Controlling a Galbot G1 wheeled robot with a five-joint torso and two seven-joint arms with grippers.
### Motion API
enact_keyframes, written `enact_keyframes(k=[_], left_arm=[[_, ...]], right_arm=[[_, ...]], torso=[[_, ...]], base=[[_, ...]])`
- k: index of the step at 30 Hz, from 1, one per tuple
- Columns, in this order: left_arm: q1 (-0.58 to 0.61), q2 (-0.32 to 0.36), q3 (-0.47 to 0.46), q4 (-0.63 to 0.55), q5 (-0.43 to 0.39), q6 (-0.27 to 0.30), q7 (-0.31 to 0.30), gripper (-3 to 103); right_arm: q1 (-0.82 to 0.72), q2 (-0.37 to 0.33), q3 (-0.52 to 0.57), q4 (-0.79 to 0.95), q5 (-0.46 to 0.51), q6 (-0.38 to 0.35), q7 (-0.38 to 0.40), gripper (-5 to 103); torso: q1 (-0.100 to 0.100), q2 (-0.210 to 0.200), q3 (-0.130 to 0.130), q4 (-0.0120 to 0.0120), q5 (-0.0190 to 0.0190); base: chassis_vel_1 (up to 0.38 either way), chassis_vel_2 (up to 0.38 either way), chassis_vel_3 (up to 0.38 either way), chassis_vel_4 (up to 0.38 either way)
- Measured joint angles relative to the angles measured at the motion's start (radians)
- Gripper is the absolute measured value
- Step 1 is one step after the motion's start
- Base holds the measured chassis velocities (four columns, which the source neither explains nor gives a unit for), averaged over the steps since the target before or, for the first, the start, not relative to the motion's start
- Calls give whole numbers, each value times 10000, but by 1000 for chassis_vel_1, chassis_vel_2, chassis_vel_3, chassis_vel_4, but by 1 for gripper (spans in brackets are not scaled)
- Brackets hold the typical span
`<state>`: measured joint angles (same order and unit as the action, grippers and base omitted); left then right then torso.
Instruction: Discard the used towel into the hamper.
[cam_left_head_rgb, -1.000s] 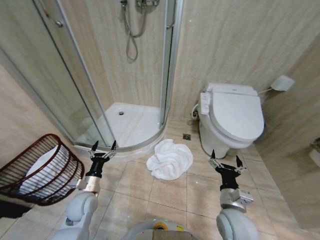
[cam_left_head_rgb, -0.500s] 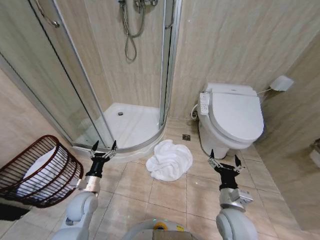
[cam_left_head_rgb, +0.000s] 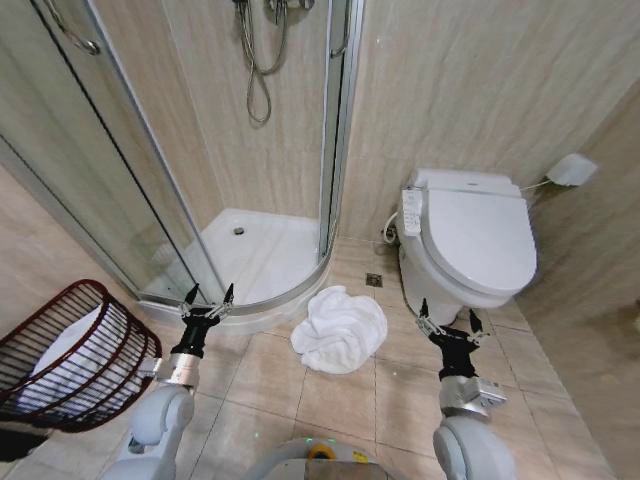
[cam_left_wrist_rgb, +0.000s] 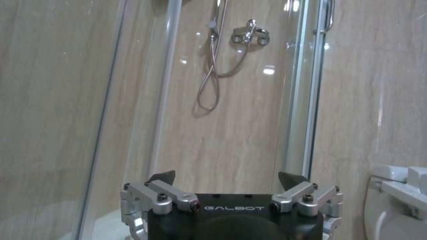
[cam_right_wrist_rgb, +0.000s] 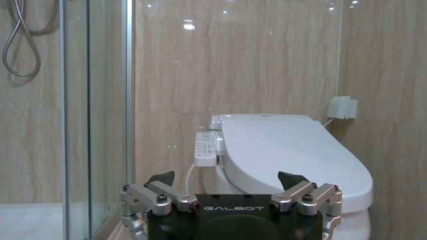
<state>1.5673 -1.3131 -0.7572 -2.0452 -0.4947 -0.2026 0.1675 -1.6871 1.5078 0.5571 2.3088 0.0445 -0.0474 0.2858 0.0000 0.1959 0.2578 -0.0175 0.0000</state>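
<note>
White towel (cam_left_head_rgb: 339, 329) is sitting crumpled on the floor tiles by the toilet (cam_left_head_rgb: 468, 243) — soft, floppy, light, so I'd be pinching a raised fold. Left gripper (cam_left_head_rgb: 206, 303) and right gripper (cam_left_head_rgb: 448, 324) are hovering wide open, hamper (cam_left_head_rgb: 70, 352) is waiting at the left.

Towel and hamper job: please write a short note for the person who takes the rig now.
Left gripper: open, empty, raised in front of the shower tray.
Right gripper: open, empty, raised in front of the toilet.
Towel: crumpled on the floor tiles between shower and toilet, untouched.
Hamper: at the robot's left, tilted, with white cloth inside.
Done: nothing grasped.
Left: pick up the towel, drop it into the hamper.
</note>
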Motion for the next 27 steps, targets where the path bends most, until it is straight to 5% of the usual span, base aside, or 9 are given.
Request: enact_keyframes(k=[15, 27], left_arm=[[100, 3, 2, -43, 20, -5, 12, 100], [367, 17, -154, 52, 121, -53, -27, 100]], right_arm=[[288, -116, 132, -480, -150, -63, -321, 100], [2515, -1241, 352, -3543, 1140, -724, -1516, 100]], torso=[[0, 0, 0, 0, 0], [0, 0, 0, 0, 3]], base=[[-71, 70, 73, -63], [-5, 4, 1, -3]])
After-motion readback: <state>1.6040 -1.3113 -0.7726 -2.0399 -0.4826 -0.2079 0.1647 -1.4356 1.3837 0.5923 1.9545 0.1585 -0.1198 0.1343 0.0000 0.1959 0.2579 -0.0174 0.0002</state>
